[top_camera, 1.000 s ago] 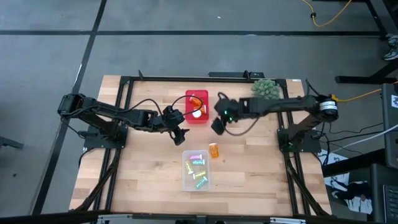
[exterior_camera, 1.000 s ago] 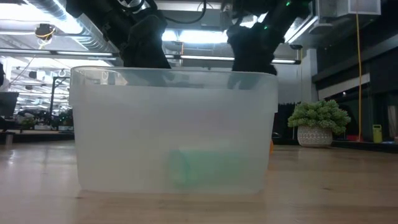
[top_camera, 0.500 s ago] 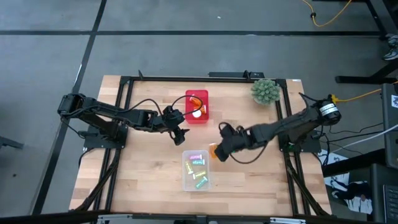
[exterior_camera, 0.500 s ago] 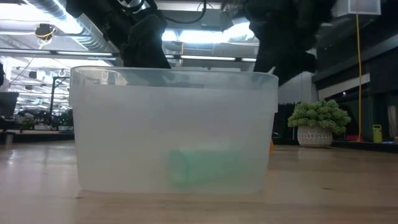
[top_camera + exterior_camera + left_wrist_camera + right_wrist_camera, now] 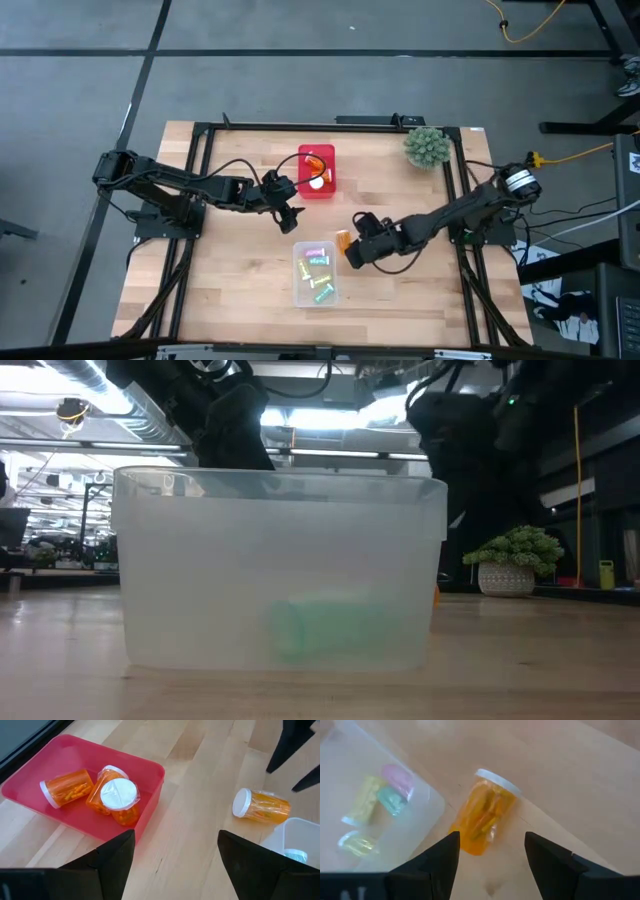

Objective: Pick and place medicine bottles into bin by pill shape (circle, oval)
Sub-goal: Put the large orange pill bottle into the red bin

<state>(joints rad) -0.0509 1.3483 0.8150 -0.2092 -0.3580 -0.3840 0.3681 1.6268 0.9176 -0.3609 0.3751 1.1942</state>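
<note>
An orange medicine bottle point(image 5: 485, 815) with a white cap point(image 5: 497, 781) lies on its side on the table, just beside the clear bin point(image 5: 316, 278). That bin holds several small pastel bottles point(image 5: 390, 795). My right gripper point(image 5: 490, 865) hovers open just short of the orange bottle point(image 5: 343, 240), one finger to each side, touching nothing. The red bin point(image 5: 150, 770) holds three orange bottles point(image 5: 117, 795). My left gripper point(image 5: 296, 222) waits open between the two bins.
A green spiky plant point(image 5: 426, 146) in a pot stands at the far right corner. In the low view the clear bin point(image 5: 280, 570) fills the foreground, with a green bottle point(image 5: 325, 628) showing through its wall. Bare wood lies toward the near edge and to the left.
My right gripper has swung from beside the red bin toward the table's near edge and gone down, rolling its wrist. It now hangs over the orange bottle lying next to the clear bin. The bottle has not moved.
</note>
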